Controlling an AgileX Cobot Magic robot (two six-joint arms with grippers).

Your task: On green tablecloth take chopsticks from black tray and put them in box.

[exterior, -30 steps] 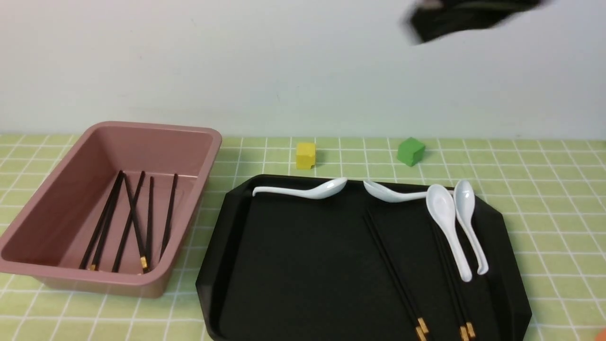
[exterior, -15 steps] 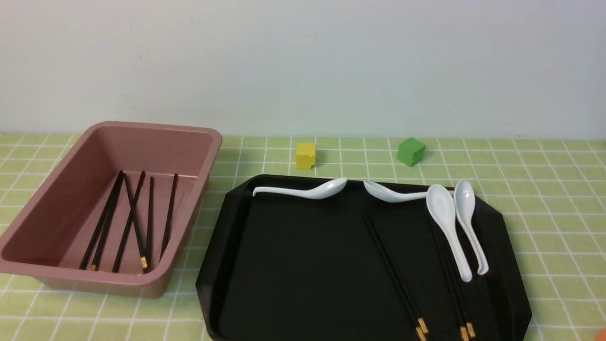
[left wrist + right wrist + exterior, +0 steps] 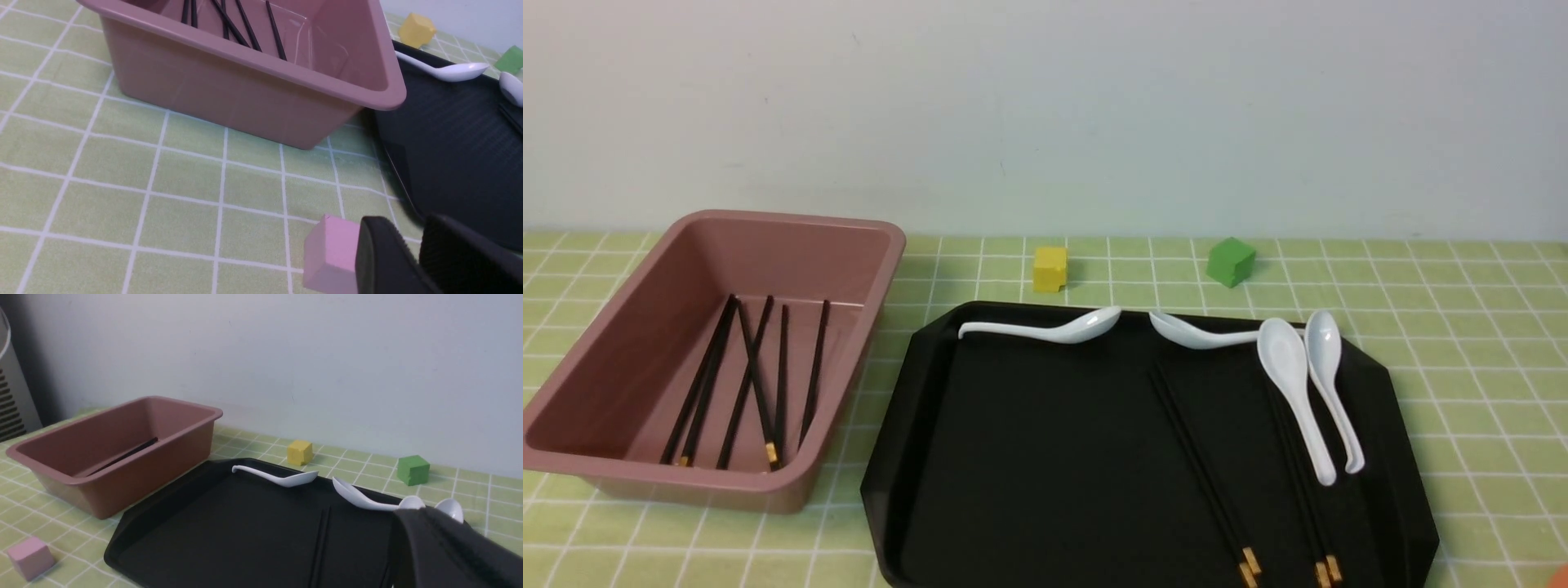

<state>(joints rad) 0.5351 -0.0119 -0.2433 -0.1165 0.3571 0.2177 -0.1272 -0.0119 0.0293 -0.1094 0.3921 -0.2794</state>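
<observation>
While two pairs of chopsticks [image 3: 1201, 469] lie in the right half of the black tray [image 3: 1013, 457], you list them thus: long axis near edge to far edge, leaning slightly left; gold ends at the near edge, tips pointing away. Right gripper [image 3: 449, 547], jaws together, hangs off the tray's near side, the nearer arm. Left gripper [image 3: 412, 241], fingers slightly apart, empty, sits off the tray's near-left corner by a pink cube [image 3: 331, 253]. Box [image 3: 792, 222], left of tray, holds other sticks.

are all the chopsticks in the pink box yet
No, two pairs of chopsticks lie on the black tray, while only the others are in the box.
</observation>
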